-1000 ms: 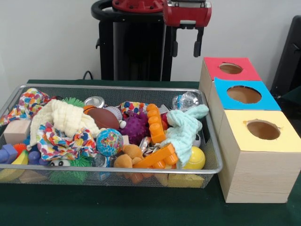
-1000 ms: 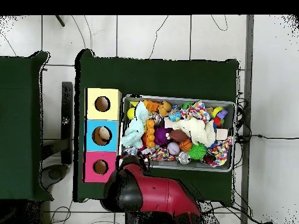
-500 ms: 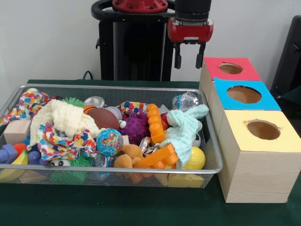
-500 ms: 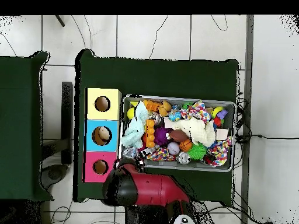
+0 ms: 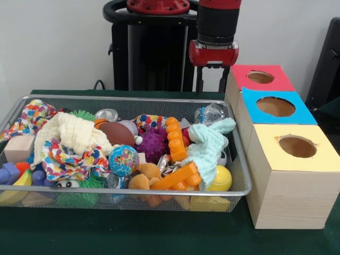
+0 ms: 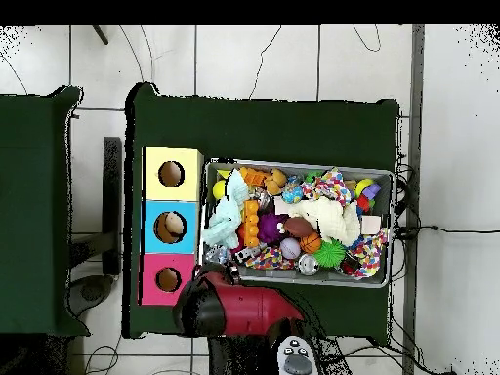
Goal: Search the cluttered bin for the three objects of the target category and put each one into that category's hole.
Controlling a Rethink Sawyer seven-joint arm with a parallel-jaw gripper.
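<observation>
My gripper (image 5: 211, 81) hangs open and empty above the far right corner of the wire bin (image 5: 133, 99), just left of the red box (image 5: 240, 74). Below it in the bin lie a crumpled clear bottle (image 5: 210, 113) and a mint cloth (image 5: 209, 144). Also in the bin are orange bricks (image 5: 176, 139), a purple spiky ball (image 5: 154, 144), a brown football (image 5: 117, 133), a globe ball (image 5: 123, 160) and a yellow ball (image 5: 220, 179). In the overhead view the red arm (image 6: 239, 309) hides the gripper beside the bin (image 6: 383, 176).
Three wooden boxes with round holes stand in a row right of the bin: red, blue (image 5: 251, 101) and yellow (image 5: 319, 159). In the overhead view the same boxes are yellow (image 6: 152, 156), blue (image 6: 151, 209) and pink (image 6: 151, 262). Cream (image 5: 71, 133) and spotted (image 5: 69, 160) cloths cover toys at the left.
The gripper has come down from the top of the front view towards the bin's far right corner and stayed open. Nothing in the bin has moved.
</observation>
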